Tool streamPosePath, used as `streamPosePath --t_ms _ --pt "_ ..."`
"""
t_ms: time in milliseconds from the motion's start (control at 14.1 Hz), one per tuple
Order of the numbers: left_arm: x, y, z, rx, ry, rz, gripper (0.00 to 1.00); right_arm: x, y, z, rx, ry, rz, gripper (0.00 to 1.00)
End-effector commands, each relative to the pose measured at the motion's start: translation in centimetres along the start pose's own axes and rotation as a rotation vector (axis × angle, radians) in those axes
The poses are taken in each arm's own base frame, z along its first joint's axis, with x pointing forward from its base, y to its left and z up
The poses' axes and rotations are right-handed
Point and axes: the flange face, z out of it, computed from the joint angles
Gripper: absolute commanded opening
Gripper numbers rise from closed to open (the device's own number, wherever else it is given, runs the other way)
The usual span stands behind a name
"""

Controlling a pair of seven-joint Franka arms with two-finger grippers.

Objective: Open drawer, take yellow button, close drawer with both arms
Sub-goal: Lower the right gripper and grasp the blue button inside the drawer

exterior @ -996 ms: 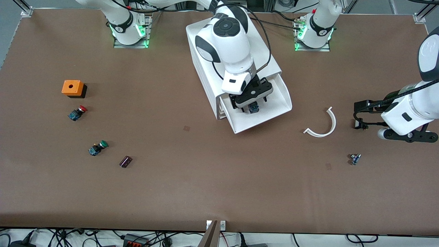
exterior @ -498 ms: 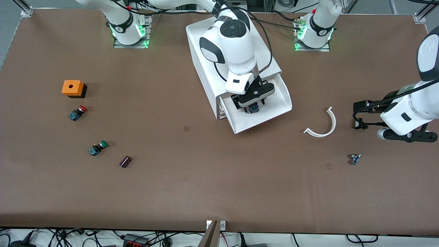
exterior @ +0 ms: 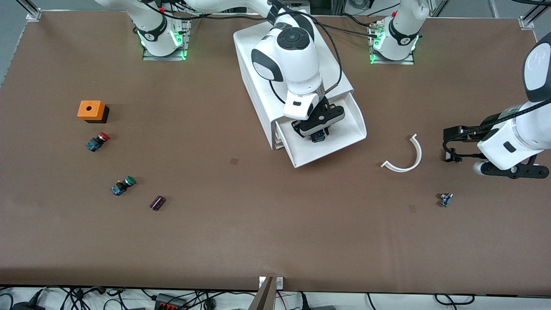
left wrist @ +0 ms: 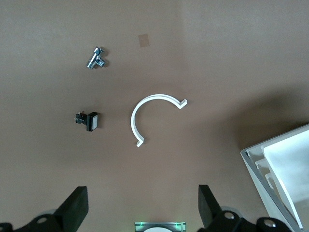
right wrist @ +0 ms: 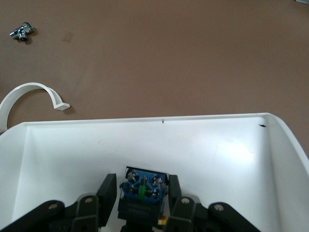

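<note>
Drawer (exterior: 344, 129) pulled out from cabinet (exterior: 262, 86). Right gripper (exterior: 318, 136) low inside drawer, fingers (right wrist: 107, 193) pinching dark-blue body of button (right wrist: 141, 192) from both sides, probably so it lifts straight; cap hidden. On table, white curved clip (exterior: 404, 157) lies at 3 o'clock from drawer. Left gripper (left wrist: 140, 208) waits over table near it, fingers spread, likely kept free for closing drawer.

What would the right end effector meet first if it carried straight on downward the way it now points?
Probably the button it already straddles in the open drawer; the right end effector has a finger at each side. Under that lies the drawer floor. Depth is unclear.
</note>
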Motion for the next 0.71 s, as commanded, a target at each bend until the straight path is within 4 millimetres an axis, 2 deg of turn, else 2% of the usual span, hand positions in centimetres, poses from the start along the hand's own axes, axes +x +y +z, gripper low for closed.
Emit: streamPosePath --t_ms 0,142,356,641 --pt "-0.4 0.1 -0.7 0.012 0.001 -0.007 1.0 0.3 -0.5 0.1 0.007 0.011 0.014 0.4" --pt "-0.6 0.0 -1.0 0.011 0.007 -0.009 1.0 0.4 -0.6 -0.1 0.009 0.015 0.016 0.18" --pt "-0.6 0.0 -1.0 0.011 0.009 -0.009 1.0 0.8 -0.3 -0.6 0.006 0.029 0.026 0.0" --pt "-0.8 -0.2 -1.2 0.012 0.012 -0.011 1.0 3.2 -0.2 -4.4 0.036 0.096 0.037 0.0"
